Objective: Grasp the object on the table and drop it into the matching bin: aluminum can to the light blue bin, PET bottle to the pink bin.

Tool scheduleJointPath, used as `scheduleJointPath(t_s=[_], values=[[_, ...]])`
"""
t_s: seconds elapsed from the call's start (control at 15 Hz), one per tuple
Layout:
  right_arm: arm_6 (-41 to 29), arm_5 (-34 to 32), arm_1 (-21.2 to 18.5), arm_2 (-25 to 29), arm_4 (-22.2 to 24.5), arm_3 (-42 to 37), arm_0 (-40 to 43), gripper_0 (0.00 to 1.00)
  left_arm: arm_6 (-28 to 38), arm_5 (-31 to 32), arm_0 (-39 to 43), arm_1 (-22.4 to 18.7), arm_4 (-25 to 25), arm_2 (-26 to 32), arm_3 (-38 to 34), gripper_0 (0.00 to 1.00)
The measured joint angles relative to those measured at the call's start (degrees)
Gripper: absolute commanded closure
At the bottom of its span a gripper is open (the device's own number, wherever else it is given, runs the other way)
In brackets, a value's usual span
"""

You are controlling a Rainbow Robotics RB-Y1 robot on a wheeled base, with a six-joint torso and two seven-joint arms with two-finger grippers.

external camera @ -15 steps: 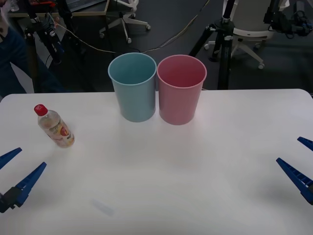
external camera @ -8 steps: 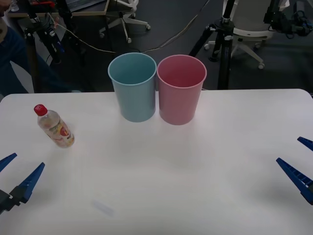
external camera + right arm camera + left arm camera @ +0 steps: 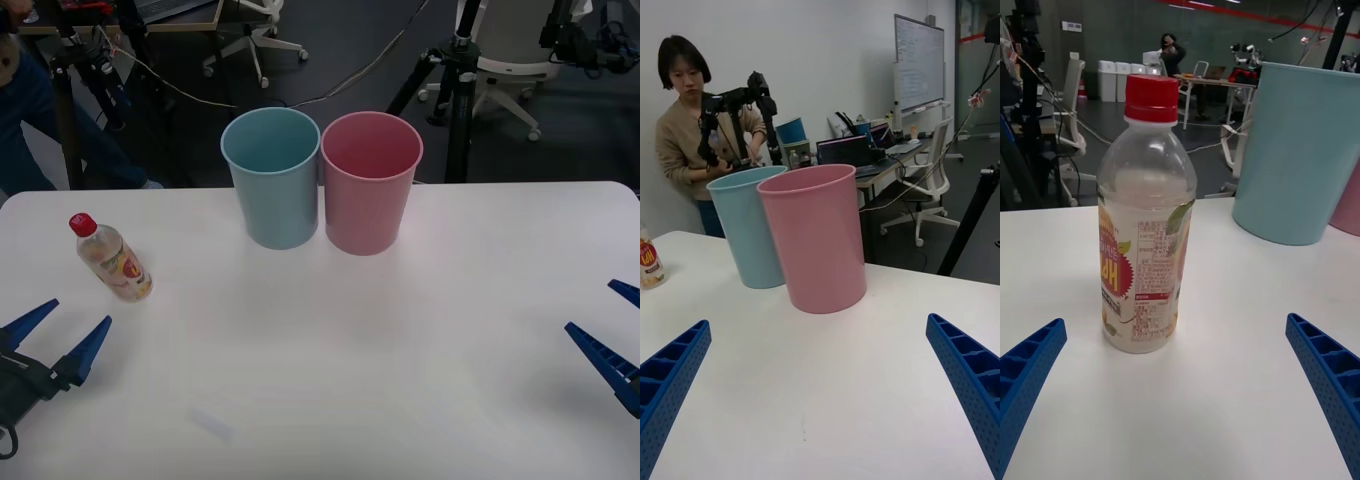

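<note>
Standing upright near the left edge of the worktop point(image 3: 420, 330), the PET bottle point(image 3: 112, 258) is untouched, so you have the whole task ahead of you: nothing is grasped, lifted or binned yet. Your left end effector point(image 3: 55, 340) sits low over the worktop's near left corner, its blue fingers spread wide apart and pointed toward the bottle, close to it but not reaching it. From the left wrist view you see the bottle point(image 3: 1146, 217) standing between the two spread fingers and beyond their tips, red cap up, label facing you, with nothing in the way. Your right end effector point(image 3: 618, 340) waits at the right edge of the worktop, fingers likewise apart and holding nothing; in my judgement it has no part in this pick.

The pink bin point(image 3: 370, 182) and the light blue bin point(image 3: 272, 176) stand side by side, touching or nearly so, at the middle of the far edge, both upright with open mouths. The pink one lies on the far side of the blue one from the bottle.

What you have left, as I read it: advance the left fingers around the bottle's body, close on it, lift, carry it past the light blue bin and release it over the pink one
</note>
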State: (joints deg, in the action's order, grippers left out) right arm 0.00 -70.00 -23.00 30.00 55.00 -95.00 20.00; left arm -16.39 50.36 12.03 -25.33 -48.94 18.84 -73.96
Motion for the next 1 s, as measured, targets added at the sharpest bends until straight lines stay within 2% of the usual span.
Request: scheduleJointPath(t_s=[0.47, 1.0], values=[[0.00, 0.00, 0.00, 0.00, 0.00, 0.00, 0.00, 0.00, -2.45, -0.63, -10.00, -0.15, -2.38, -0.21, 10.26, 0.00], [0.00, 0.00, 0.00, 0.00, 0.00, 0.00, 0.00, 0.00, -2.38, -10.06, -14.82, -0.08, -2.74, -4.43, 10.69, 0.00]])
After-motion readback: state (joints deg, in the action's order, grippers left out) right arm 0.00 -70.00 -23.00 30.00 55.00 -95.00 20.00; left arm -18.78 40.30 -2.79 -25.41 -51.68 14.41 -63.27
